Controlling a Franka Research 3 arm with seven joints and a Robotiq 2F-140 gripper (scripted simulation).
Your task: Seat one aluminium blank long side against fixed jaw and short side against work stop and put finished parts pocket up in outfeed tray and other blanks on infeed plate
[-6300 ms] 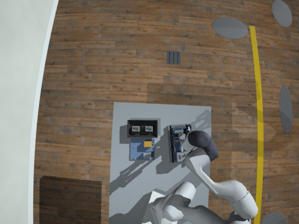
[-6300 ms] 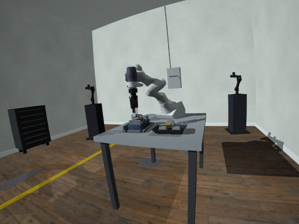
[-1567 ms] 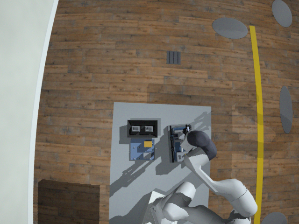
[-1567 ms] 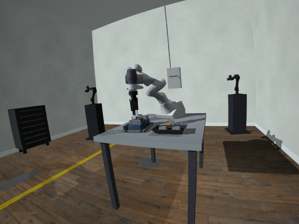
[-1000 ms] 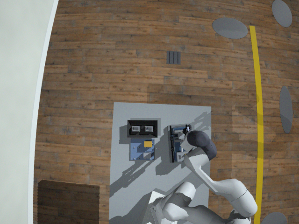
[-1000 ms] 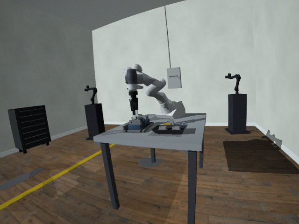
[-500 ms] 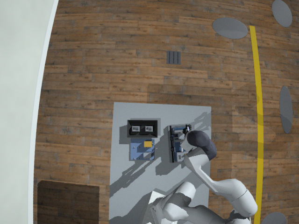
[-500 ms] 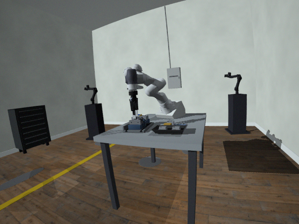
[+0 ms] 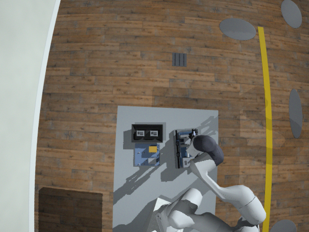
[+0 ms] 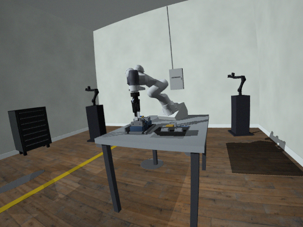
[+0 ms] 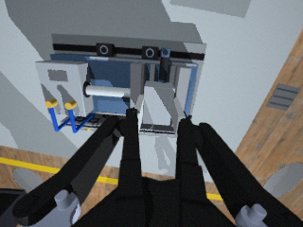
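Observation:
The vise (image 9: pixel 184 149) stands on the right part of the grey table, but left of centre in the wrist view (image 11: pixel 128 87) and the side view (image 10: pixel 139 126). My gripper (image 11: pixel 157 104) hangs straight down over the vise's opening and is shut on a grey aluminium blank (image 11: pixel 159 105). The blank lies between the moving jaw (image 11: pixel 136 85) and the end block without hoses (image 11: pixel 190 87). I cannot tell whether it rests on the low bars. The hose block (image 11: pixel 61 85) is at the left. The black work stop rod (image 11: pixel 164 66) is just beyond the blank.
The black outfeed tray (image 9: pixel 147 133) holds two finished parts (image 9: pixel 140 133) (image 9: pixel 153 133). The blue infeed plate (image 9: pixel 147 154) next to it carries a brass blank (image 9: pixel 152 149). My arm hides part of the vise from above.

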